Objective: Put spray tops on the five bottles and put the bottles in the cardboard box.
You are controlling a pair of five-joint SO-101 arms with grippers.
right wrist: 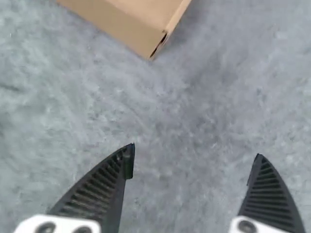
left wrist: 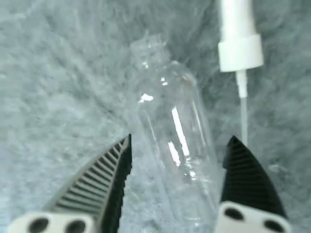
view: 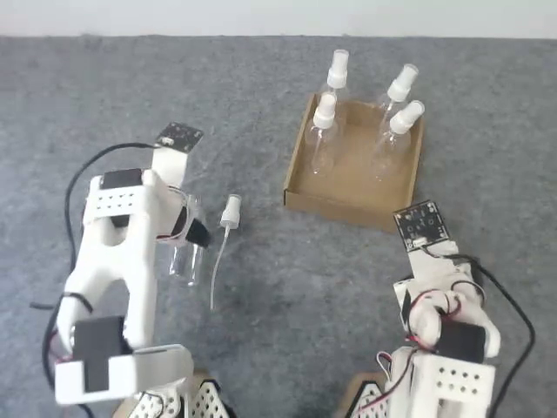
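High view: the grey surface (view: 287, 296) lies bare between my two arms, and more bare room runs along the left of the cardboard box (view: 300, 161). My left tool (view: 186, 233) is down over the capless bottle (view: 183, 261), well apart from the box. The loose spray top (view: 231, 212) lies just beside that bottle on the box side, with its thin tube trailing back toward my base. Four bottles (view: 324, 131) stand upright inside the box, each with a spray top on. My right arm (view: 439, 305) sits near the box's front corner.

Left wrist view: my left tool (left wrist: 181, 140) is spread wide, with one jaw on each side of the clear bottle (left wrist: 170, 121). One jaw is close against the bottle, and the other stands off with grey surface showing between. The bottle's bare neck points away from me. The white spray top (left wrist: 239, 43) lies alongside, outside the jaws.

Right wrist view: my right tool (right wrist: 194, 151) hangs parted over bare grey surface (right wrist: 204, 97) and holds nothing. The box corner (right wrist: 146, 29) is ahead, apart from the jaws.
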